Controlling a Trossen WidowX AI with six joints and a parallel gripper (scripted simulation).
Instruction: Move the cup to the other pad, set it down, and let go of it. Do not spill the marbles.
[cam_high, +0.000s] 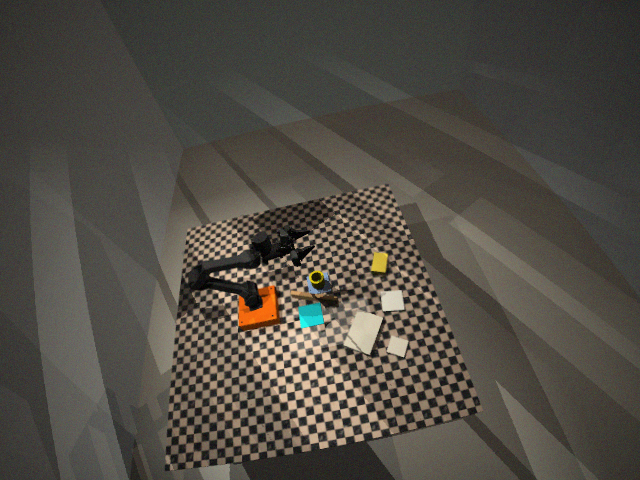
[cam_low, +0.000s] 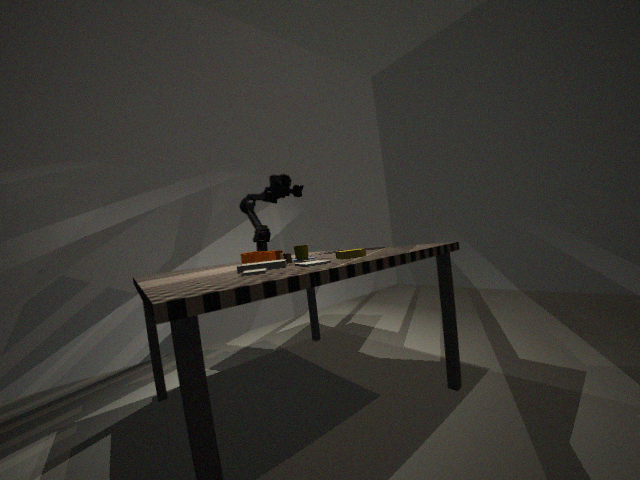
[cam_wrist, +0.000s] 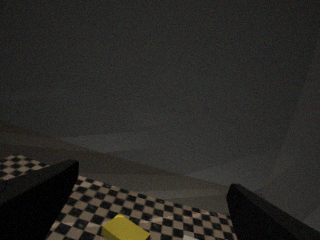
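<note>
The yellow cup (cam_high: 316, 279) (cam_low: 301, 252) stands upright on the blue pad (cam_high: 327, 284). Its inside looks dark and I cannot make out the marbles. The other pad, cyan (cam_high: 310, 315), lies a short way off in the top view, with nothing on it. My gripper (cam_high: 311, 240) (cam_low: 302, 190) (cam_wrist: 155, 181) is open and empty, high above the table and pointing outward, away from the cup. The wrist view shows both fingers wide apart, and neither the cup nor the pads.
A brown wooden bar (cam_high: 305, 295) lies between the two pads, close by the cup. A yellow block (cam_high: 379, 262) (cam_low: 350, 253) (cam_wrist: 125, 230) lies farther out. A large pale slab (cam_high: 364, 332) and two small white pieces (cam_high: 392, 300) (cam_high: 397, 346) lie beyond the cyan pad. The arm's base is orange (cam_high: 263, 315).
</note>
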